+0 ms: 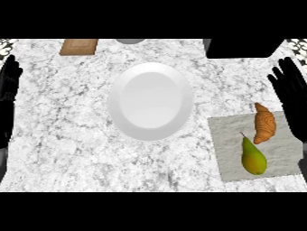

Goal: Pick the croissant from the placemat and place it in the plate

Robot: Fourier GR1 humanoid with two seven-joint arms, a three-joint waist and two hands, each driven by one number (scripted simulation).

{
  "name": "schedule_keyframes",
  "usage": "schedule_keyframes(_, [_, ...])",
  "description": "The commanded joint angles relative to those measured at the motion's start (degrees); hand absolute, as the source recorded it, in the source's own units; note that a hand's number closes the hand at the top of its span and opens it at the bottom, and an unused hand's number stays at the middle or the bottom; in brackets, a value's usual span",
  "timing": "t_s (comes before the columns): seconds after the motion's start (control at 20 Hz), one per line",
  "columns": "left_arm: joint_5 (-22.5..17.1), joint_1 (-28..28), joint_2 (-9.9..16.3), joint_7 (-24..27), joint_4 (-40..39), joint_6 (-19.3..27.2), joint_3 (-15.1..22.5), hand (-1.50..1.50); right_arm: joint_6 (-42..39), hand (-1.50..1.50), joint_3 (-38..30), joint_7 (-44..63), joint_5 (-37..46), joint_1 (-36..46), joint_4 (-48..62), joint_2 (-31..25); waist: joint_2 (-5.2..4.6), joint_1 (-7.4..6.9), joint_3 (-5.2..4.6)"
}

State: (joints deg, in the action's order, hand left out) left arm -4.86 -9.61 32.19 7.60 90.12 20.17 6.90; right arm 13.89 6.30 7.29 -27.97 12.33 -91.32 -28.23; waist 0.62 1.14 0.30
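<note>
Golden-brown crescent croissant [265,123] lies on the grey cloth placemat [230,135], just inward of the right hand [296,106]'s straight, released fingers, long axis parallel to them; left hand [3,101] likewise released, well apart.

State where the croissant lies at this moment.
In the head view the croissant lies on the grey placemat at the counter's right side, just above the pear, right of the white plate and beside the open right hand.
</note>
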Motion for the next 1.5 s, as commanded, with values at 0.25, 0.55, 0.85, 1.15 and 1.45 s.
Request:
schedule_keyframes(0.25, [-3.6,-3.63,-5.82,-8.64,-4.53,-5.76,5.33,0.0,22.66,-1.5,-0.17,1.13,17.45,15.39,15.32,4.58,-1.88,-3.3,-0.4])
schedule_keyframes(0.55, [-3.9,-4.8,-8.4,-11.4,-6.04,-5.8,7.25,0.0,30.06,-1.5,12.51,5.72,36.84,7.53,26.29,3.57,-1.85,-2.83,-0.26])
schedule_keyframes(0.85, [-2.95,-4.79,-11.02,-10.9,-9.28,-5.74,6.64,0.0,33.76,-1.5,19.13,7.54,50.22,9.07,34.7,5.27,-0.71,-1.35,-0.37])
schedule_keyframes(1.15, [-3.18,-4.86,-10.29,-12.29,-9.42,-6.45,4.45,0.0,32.29,-1.5,22.55,26.34,65.36,9.33,20.65,-1.85,-0.02,0.2,-0.5])
schedule_keyframes(1.45, [-2.78,-5.3,-10.83,-12.09,-10.81,-6.64,4.6,0.0,6.11,-1.5,23.08,44.21,64.28,14.18,15.51,-8.07,0.07,0.59,-0.66])
